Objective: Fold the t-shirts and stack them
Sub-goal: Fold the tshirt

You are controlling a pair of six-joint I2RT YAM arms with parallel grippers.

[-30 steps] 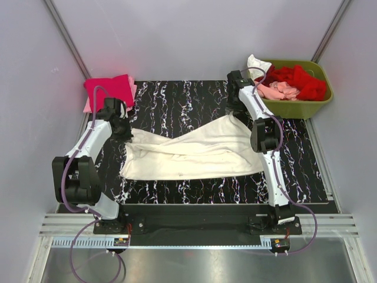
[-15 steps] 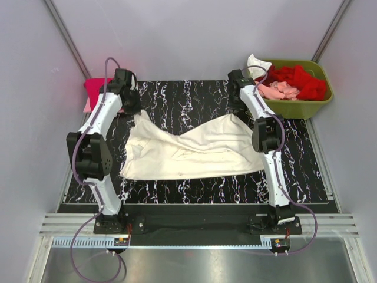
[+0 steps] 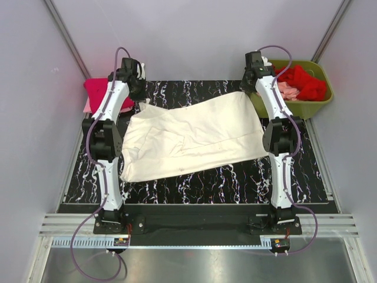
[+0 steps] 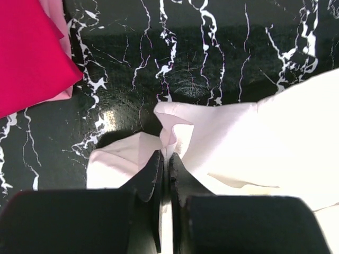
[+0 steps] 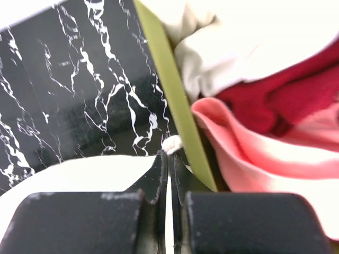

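Tabletop [image 3: 194, 183] of black with white marble veins, filling the middle of the overhead view. Spread across its centre, large cream-white t-shirt [image 3: 194, 138], mostly flat, creased toward 9 o'clock, far edge stretched between the two arms from 11 o'clock to 1 o'clock, near edge lying on the black surface toward 7 o'clock. At 2 o'clock, just off the far corner, olive-green bin [image 3: 321, 106] holding a loose heap: red tee [image 3: 303, 79] on the far side, pale pink tee [image 3: 287, 89] beside it toward the right arm and, seen from the right wrist, white tee [image 5: 222, 58] bunched against the bin's wall. At 10 o'clock, folded magenta-red tee [image 3: 100, 91] stacked on folded pale pink tee [image 3: 87, 107], both partly behind the left arm. Left gripper [image 4: 165, 159] at 11 o'clock, fingers pressed together, pinching a bunched fold at one far corner of the cream-white t-shirt, cloth puckered just past the tips. Right gripper [image 5: 168, 156] at 1 o'clock, fingers likewise pressed together, nipping a small nub of the other far corner, right beside the bin's rim; touching the rim or not, impossible to tell.
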